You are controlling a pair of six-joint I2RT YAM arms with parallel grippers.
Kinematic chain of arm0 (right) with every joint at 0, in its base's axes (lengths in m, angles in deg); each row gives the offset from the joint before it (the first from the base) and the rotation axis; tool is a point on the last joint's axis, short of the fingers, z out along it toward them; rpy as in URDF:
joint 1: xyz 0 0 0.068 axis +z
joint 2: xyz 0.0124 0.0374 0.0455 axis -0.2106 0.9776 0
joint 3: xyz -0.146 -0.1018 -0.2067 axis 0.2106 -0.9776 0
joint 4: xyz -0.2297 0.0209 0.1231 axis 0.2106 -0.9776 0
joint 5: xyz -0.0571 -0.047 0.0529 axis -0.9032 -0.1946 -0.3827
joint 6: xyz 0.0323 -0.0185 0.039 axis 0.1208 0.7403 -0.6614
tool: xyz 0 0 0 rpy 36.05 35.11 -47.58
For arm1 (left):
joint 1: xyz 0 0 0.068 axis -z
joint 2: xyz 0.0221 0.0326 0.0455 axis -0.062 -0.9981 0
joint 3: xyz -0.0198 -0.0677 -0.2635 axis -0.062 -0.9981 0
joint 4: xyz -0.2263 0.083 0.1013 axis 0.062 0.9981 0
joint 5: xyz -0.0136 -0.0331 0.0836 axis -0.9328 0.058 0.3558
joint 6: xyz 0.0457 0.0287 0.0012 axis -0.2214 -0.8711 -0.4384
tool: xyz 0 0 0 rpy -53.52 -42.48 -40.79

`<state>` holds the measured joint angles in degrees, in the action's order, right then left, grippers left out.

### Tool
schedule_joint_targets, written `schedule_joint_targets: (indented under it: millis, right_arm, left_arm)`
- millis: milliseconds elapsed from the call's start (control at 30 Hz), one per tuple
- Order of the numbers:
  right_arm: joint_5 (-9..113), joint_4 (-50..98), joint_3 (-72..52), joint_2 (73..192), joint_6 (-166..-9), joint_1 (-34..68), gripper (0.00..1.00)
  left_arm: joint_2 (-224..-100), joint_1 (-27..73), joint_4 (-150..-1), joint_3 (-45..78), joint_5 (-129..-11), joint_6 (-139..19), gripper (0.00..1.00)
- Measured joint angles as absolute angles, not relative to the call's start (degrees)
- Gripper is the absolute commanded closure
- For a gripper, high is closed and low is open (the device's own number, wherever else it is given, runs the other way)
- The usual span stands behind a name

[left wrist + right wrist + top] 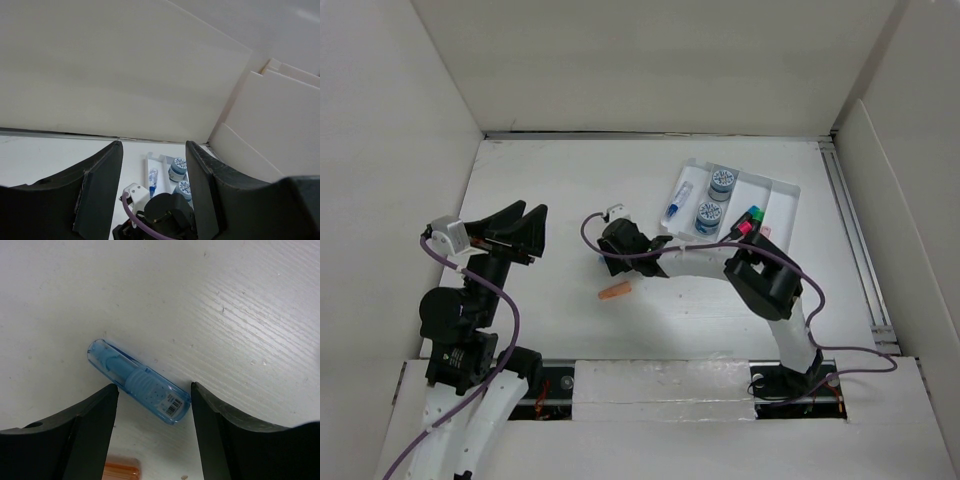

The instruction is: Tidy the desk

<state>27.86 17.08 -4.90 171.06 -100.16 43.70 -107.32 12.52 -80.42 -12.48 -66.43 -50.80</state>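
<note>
The white desk [550, 180] holds a white ribbed tray [782, 190] at the back right. My right gripper [613, 262] hangs open just above the desk's middle. In the right wrist view it [154, 390] straddles a clear blue tube [140, 382] lying flat, with neither finger touching it. An orange marker [615, 293] lies just nearer, and its end shows in the right wrist view [120, 471]. My left gripper [525, 218] is open and empty, raised over the left side; in the left wrist view it [154, 146] faces the tray [159, 159].
The tray holds a small blue tube [675, 205], two round blue-lidded pots [722, 180] [708, 216] and green and pink markers [750, 220]. White walls close in the desk at the back and both sides. A metal rail [855, 240] runs along the right edge.
</note>
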Motion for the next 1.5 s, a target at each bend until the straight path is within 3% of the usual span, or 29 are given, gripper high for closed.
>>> schedule_joint_targets:
  millis: [133,233,333,467,633,1000,1300,1500]
  right_arm:
    - [28.6,18.0,-4.1,171.8,-99.6,43.7,0.35]
    - [29.8,18.8,-3.0,172.8,-99.1,43.7,0.48]
    - [31.3,19.0,-2.8,172.9,-99.1,43.7,0.68]
    - [32.4,20.3,-4.4,172.2,-100.5,43.7,0.80]
    - [33.8,22.1,-10.0,168.5,-103.4,43.7,0.87]
    - [33.1,22.2,-20.7,155.4,-110.2,40.7,0.90]
    - [34.5,33.3,-40.6,128.1,-122.1,13.8,0.88]
    - [36.2,35.3,-50.4,123.6,-131.3,-2.2,0.87]
  left_arm:
    - [-107.3,12.5,-80.4,-12.5,-66.4,-50.9,0.51]
    - [-107.3,12.5,-80.4,-12.5,-66.4,-51.0,0.51]
    - [-107.3,12.5,-80.4,-12.5,-66.3,-51.0,0.51]
    - [-107.3,12.5,-80.4,-12.5,-66.4,-51.0,0.51]
    - [-107.3,12.5,-80.4,-12.5,-66.5,-51.0,0.51]
    - [-107.4,12.5,-80.4,-12.5,-66.6,-51.0,0.51]
    - [-107.5,12.5,-80.4,-12.5,-67.2,-50.9,0.51]
    - [-107.7,12.5,-80.4,-12.5,-67.6,-50.9,0.51]
